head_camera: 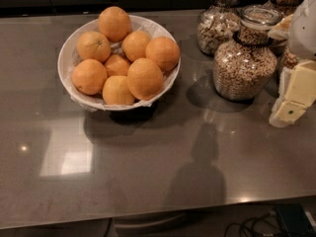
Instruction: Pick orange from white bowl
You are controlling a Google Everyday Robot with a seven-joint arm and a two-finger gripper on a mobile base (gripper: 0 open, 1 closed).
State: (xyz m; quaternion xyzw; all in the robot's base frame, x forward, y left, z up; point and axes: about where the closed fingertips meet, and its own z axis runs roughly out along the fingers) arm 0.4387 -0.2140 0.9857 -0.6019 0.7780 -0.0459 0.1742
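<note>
Camera view: gripper [288, 111] hangs beside cereal jar [244, 65], apart from white bowl [65, 53].

Kitchen: grey countertop [148, 181], cereal jars [244, 65], white bowl [64, 58] of oranges [144, 78]; tool [290, 110] at right edge.

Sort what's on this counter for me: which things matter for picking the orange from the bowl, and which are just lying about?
For the job: orange, front of the pile; white bowl holding it; gripper, at the right edge, apart from the bowl.
Lying about: other oranges in the bowl; glass jars of cereal, right rear; cables, bottom right.
</note>
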